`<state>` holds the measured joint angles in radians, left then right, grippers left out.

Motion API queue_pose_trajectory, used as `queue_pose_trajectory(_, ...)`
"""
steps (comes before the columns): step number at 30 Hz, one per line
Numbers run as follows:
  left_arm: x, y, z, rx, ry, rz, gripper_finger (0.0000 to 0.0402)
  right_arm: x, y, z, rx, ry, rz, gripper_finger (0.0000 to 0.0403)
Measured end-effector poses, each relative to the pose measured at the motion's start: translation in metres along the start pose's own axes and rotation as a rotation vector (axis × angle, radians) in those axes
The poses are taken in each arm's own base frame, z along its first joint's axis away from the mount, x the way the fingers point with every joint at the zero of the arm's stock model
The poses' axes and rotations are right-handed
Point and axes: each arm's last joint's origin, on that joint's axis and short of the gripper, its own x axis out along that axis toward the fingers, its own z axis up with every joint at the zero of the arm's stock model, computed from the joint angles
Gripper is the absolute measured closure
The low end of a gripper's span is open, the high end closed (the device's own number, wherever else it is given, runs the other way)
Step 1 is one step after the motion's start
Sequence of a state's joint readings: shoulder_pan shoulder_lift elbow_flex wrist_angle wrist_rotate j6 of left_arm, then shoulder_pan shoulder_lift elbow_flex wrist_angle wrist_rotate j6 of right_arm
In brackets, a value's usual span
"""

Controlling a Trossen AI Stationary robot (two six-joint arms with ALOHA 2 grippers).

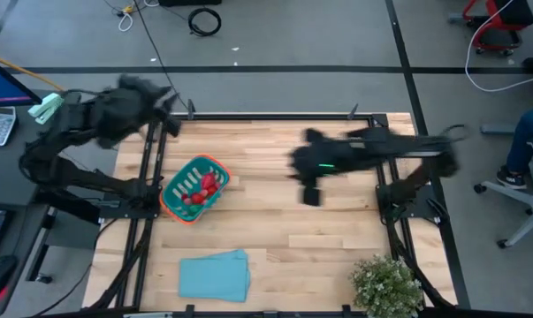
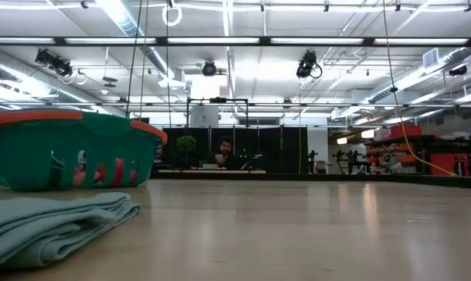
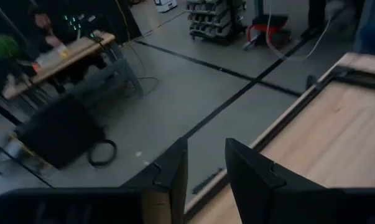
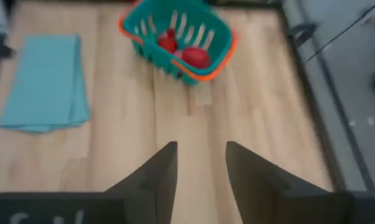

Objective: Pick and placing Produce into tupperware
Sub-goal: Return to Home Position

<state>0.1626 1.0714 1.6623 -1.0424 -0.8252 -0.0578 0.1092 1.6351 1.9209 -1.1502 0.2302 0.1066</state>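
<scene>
The teal tub with the orange rim [image 1: 195, 187] stands on its base on the left half of the table. Several red and pink toy produce pieces [image 1: 205, 187] lie inside it; they also show in the right wrist view [image 4: 194, 56] and through the tub's slots in the low view [image 2: 117, 172]. My right gripper [image 1: 310, 195] hangs open over the middle of the table, to the right of the tub [image 4: 175, 38], empty. My left gripper [image 1: 171, 108] is open and empty above the table's far left corner, its fingers [image 3: 206, 171] out over the far edge.
A folded light-blue cloth [image 1: 215, 274] lies flat near the table's near edge, in front of the tub. A bushy potted plant [image 1: 386, 284] stands at the near right corner. Bare wood [image 1: 275, 230] lies between tub, cloth and plant. A person sits in the room beyond.
</scene>
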Motion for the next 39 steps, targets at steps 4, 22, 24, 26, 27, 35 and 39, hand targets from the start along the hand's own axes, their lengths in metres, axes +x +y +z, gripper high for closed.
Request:
queue_pose_trajectory(4, -0.036, 0.034, -0.022, -0.151, 0.016, -0.040, 0.0285, -0.063, 0.014, -0.047, 0.065, -0.090, -0.004, 0.0258)
queue_pose_trajectory(22, 0.008, -0.046, -0.192, -0.310, -0.128, -0.445, 0.0333, 0.009, 0.044, -0.271, 0.182, -0.768, 0.249, 0.0258)
queue_pose_trajectory(24, 0.014, -0.066, -0.206, -0.367, -0.180, -0.586, 0.0341, 0.018, 0.042, -0.286, 0.214, -0.820, 0.274, 0.0257)
queue_pose_trajectory(26, 0.020, -0.081, -0.222, -0.406, -0.222, -0.707, 0.0348, 0.029, 0.040, -0.303, 0.215, -0.851, 0.282, 0.0256)
queue_pose_trajectory(27, 0.022, -0.086, -0.231, -0.426, -0.237, -0.745, 0.0352, 0.035, 0.038, -0.311, 0.216, -0.875, 0.282, 0.0256)
queue_pose_trajectory(35, 0.033, -0.091, -0.272, -0.514, -0.316, -0.625, 0.0373, 0.029, 0.036, -0.312, 0.194, -0.946, 0.275, 0.0258)
queue_pose_trajectory(39, 0.031, -0.085, -0.270, -0.506, -0.353, -0.610, 0.0380, 0.026, 0.038, -0.315, 0.176, -0.940, 0.296, 0.0258)
